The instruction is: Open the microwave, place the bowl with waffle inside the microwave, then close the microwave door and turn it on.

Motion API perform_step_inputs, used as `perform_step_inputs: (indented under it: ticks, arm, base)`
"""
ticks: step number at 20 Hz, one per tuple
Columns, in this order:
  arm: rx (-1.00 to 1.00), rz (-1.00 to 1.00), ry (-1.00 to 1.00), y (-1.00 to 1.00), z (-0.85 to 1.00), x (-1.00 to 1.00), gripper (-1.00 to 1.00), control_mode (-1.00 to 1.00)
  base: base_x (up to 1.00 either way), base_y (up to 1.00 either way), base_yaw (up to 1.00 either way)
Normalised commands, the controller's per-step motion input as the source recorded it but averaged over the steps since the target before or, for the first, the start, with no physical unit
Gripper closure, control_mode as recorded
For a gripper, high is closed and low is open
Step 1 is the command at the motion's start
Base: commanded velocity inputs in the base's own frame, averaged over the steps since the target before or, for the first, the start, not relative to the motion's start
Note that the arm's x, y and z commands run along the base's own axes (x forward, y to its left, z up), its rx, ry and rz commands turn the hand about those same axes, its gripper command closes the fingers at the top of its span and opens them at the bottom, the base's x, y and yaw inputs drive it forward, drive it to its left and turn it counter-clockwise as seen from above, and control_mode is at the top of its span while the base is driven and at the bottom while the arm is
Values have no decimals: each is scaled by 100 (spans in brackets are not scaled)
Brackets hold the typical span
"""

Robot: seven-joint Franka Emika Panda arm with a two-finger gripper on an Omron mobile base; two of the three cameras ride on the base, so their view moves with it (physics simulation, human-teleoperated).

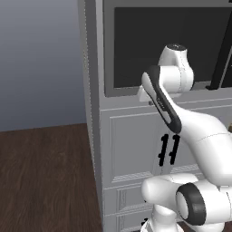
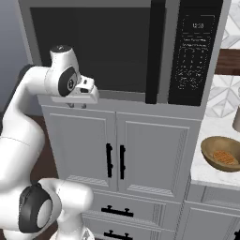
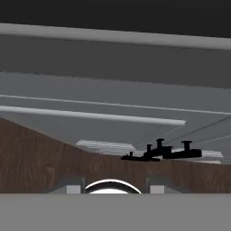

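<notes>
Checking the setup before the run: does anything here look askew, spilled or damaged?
Nothing stands out. The microwave door sits shut and square, the bowl rests upright on the counter with the waffle inside, and the cupboard doors are closed.

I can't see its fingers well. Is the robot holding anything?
No. The end effector hangs in front of the microwave door, gripping nothing. The bowl sits on the counter.

The microwave [image 2: 126, 47] sits above cupboard doors [image 2: 117, 150]; right of them, a bowl [image 2: 220, 152] holding a waffle [image 2: 224, 157] rests on the counter [image 2: 211, 129].
</notes>
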Motion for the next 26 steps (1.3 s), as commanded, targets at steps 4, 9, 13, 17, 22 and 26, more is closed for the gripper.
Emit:
perform_step_inputs:
  ticks: [4, 9, 13, 17, 22, 26]
  arm:
    - [11, -7, 6, -54, -5, 0, -100, -100]
    - [36, -30, 11, -100, -21, -1, -100, -100]
    - [15, -30, 9, -50, -29, -1, -100, -100]
    - [19, -24, -2, -53, -18, -6, -100, -100]
    - [49, -30, -2, -62, 0, -46, -100, -100]
    - [63, -29, -10, -67, 0, -52, -100, -100]
  base:
    - [0, 0, 0]
    - [0, 0, 0]
    - [0, 0, 0]
    - [0, 0, 0]
    - [0, 0, 0]
    - [0, 0, 0]
